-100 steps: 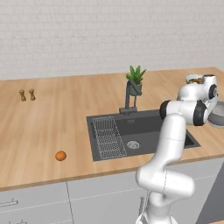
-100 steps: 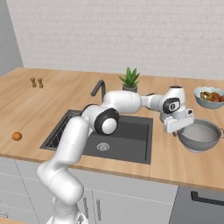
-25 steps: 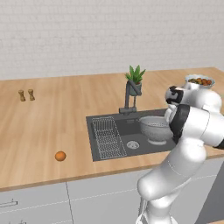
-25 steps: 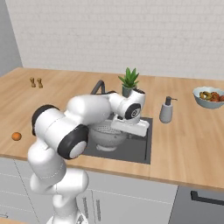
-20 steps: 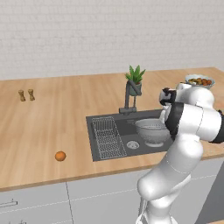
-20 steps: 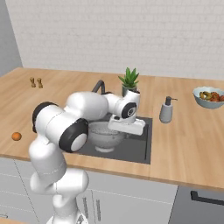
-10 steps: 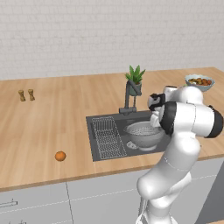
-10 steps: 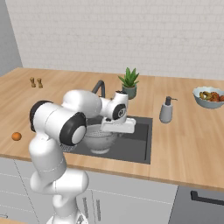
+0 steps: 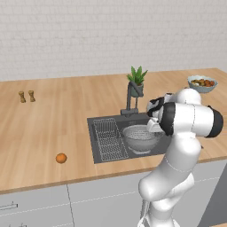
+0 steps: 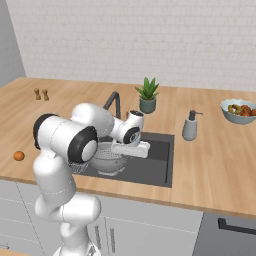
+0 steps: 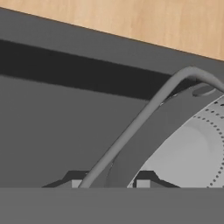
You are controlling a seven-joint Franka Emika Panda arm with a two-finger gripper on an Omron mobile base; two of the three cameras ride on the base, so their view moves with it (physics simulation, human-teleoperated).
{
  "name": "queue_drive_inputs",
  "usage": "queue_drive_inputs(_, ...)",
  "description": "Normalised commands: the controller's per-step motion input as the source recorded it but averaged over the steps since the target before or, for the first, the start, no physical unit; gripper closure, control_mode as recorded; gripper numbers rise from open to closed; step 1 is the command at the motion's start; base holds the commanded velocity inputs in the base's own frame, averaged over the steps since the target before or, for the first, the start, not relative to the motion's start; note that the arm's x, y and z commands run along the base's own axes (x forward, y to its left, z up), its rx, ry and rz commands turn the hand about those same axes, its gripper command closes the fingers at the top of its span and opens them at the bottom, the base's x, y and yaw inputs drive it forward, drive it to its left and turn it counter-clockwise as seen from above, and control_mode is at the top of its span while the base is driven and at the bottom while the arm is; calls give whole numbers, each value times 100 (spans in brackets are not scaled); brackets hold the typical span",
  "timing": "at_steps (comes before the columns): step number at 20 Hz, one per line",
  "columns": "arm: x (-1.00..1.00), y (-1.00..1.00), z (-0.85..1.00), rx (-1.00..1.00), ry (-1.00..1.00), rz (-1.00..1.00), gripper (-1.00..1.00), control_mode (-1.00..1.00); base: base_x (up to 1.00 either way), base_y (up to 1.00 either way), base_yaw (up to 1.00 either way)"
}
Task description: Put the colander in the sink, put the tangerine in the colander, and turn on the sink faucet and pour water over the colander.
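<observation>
Colander (image 9: 141, 137) sat in the sink (image 9: 99, 150), a light grey metal bowl, round, with perforated sides and a wide flat rim. The gripper (image 11: 107, 183) had its fingers open on either side of the colander's rim, seen close in the hand view with a thin curved handle loop rising beside them. Sink was a dark grey rectangular recessed basin in a pale wood-grain counter (image 9: 53, 128). A flat rectangular wire rack (image 9: 108, 138) lay in the sink's left part, just beside the colander. Tangerine (image 9: 61, 158), small, bright orange, round, lay on the counter well left of the sink. Sink faucet (image 9: 129, 99), dark, slim, with a bent spout, stood at the sink's back edge. Behind it was a spiky green plant (image 9: 137, 81) in a dark pot.
</observation>
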Motion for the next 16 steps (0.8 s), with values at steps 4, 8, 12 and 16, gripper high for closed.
queue_drive_inputs(4,10,-20,-17,22,-1,11,100,-100,0,0,0)
queue_drive_inputs(8,5,-27,-19,18,-2,15,100,-100,0,0,0)
queue_drive_inputs(12,0,-36,-19,9,-6,18,100,-100,0,0,0)
queue_drive_inputs(16,0,-41,-19,1,-8,19,100,-100,0,0,0)
